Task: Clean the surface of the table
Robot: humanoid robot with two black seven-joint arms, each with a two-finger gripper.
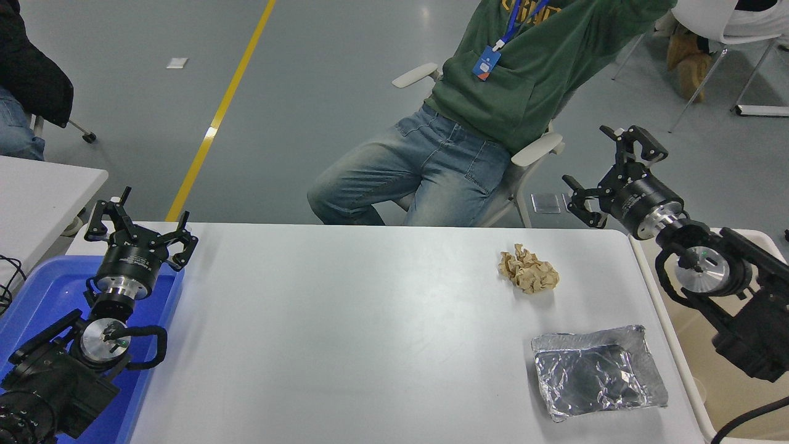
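Head view of the table surface (pixel 370 333), a wide white top filling the lower middle of the picture, with two loose items on its right-hand part: a crumpled brown paper ball (pixel 528 269) toward the far edge and, nearer the camera, a flattened silver foil packet (pixel 596 371) whose long axis runs roughly left to right, parallel to the near edge. The right gripper (pixel 607 163) hangs above the far right corner, with its fingers spread wide and nothing between them; it points away from the camera and up to the left, so the paper ball lies to its left and toward the camera, and the foil packet further toward the camera. The right forearm crosses the rim of the beige bin (pixel 709 394), which stands just beside the table's right edge. The left gripper (pixel 138 231) is parked at the lower left over a blue tray (pixel 37 290), fingers likewise spread and empty, well apart from both items. The right arm is plainly the nearer one; the paper ball is probably its first target. A person (pixel 487 98) sits beyond the far edge.
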